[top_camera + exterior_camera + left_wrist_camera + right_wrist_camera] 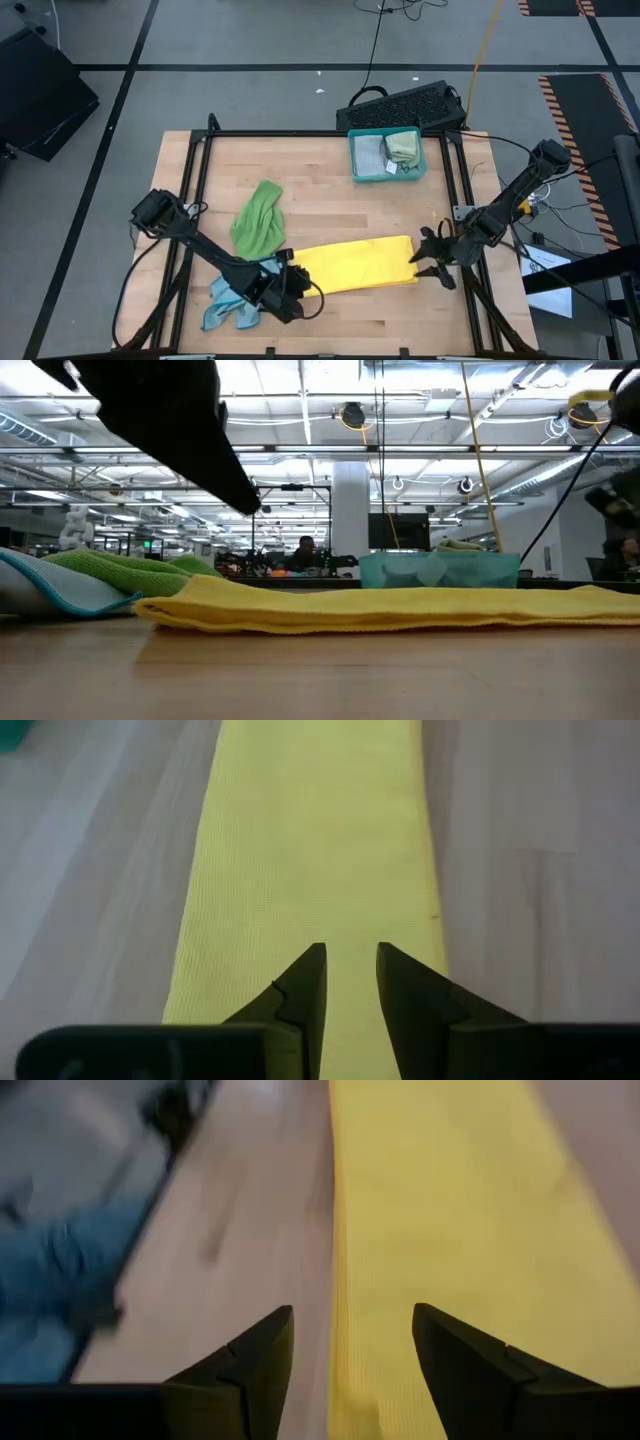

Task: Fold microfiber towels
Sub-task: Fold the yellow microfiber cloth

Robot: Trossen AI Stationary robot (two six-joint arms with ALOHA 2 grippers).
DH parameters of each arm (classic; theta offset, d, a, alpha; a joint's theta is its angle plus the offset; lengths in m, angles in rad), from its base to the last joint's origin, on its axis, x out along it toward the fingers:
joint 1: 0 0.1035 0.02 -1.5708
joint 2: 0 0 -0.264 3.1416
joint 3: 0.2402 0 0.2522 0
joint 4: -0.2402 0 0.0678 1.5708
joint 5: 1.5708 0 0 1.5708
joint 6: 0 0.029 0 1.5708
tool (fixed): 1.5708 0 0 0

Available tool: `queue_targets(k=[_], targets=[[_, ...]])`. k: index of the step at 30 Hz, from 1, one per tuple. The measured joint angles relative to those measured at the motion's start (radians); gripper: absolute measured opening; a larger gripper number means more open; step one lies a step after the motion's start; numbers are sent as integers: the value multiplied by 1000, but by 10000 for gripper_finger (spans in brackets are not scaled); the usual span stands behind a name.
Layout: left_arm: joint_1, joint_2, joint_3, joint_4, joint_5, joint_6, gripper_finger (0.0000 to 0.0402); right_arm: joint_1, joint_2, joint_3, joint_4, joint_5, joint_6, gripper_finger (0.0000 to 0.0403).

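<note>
Across the lower middle of the high view, I have the yellow towel (355,264) lying flat on the table (330,190) as a long folded strip. My left gripper (351,965) sits at its left end, fingers parted narrowly and holding nothing. My right gripper (352,1330) sits at the right end, fingers spread wider, also empty. To fold it well next, I judge each gripper should pinch both layers squarely at its end, then bring one end over the other with edges aligned. Bright green towel (258,218) and blue towel (228,300) wait at lower left; teal tray (387,176) upper right.
</note>
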Motion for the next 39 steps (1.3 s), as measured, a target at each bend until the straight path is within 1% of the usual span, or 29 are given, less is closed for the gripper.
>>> queue_targets(k=[3, 5, 7, 10, 12, 13, 19, 24, 26, 29, 32, 35, 39], targets=[[19, 0, -63, 99, 5, 7, 93, 0, 11, -57, 190, 86, -6, 196], [30, 0, -110, 176, 17, 7, 93, 0, 20, -101, 276, 91, 28, 196], [40, 0, -155, 226, 30, 0, 93, 0, 28, -137, 317, 89, 98, 194], [50, 0, -211, 259, 42, -38, 93, 1, 43, -180, 320, 89, 225, 182], [54, 0, -242, 259, 44, -75, 93, 10, 63, -206, 346, 87, 271, 168], [55, 0, -256, 259, 45, -93, 93, 20, 76, -219, 387, 87, 277, 159], [66, -4, -309, 275, 40, -174, 93, 88, 162, -235, 469, 87, 234, 98], [66, -4, -312, 279, 40, -141, 93, 99, 248, -235, 546, 91, 255, 51], [66, -4, -312, 278, 40, -125, 93, 99, 285, -217, 539, 90, 254, 36], [71, -4, -312, 268, 41, -115, 93, 99, 352, -198, 527, 78, 250, 17], [82, -4, -312, 255, 36, -123, 93, 98, 420, -180, 536, 32, 277, 4], [89, -3, -312, 256, 36, -125, 93, 98, 476, -159, 553, -15, 306, 2], [98, -3, -312, 255, 41, -124, 93, 98, 508, -123, 549, -84, 294, 1]])
